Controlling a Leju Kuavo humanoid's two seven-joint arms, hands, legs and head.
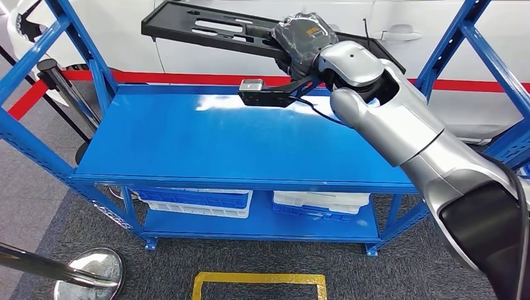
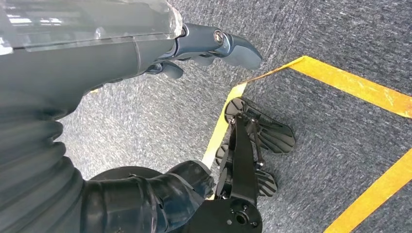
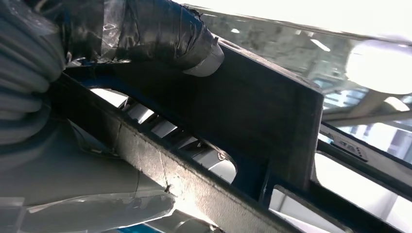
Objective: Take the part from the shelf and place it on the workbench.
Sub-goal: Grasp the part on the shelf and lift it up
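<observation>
Blue metal shelf rack (image 1: 237, 150), grey carpet floor. Right hand (image 1: 304, 37) fingers (image 3: 160, 29) grip flat black slotted plastic part (image 1: 206, 28), lifted clear; left hand (image 2: 214, 46) hangs empty, fingers loosely apart. Carry step; next turn to worktop.

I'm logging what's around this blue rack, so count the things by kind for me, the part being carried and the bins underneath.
Black part, held by the right hand: 1
Bins on the lower shelf, two on the left, two on the right: 4
Total: 5
</observation>
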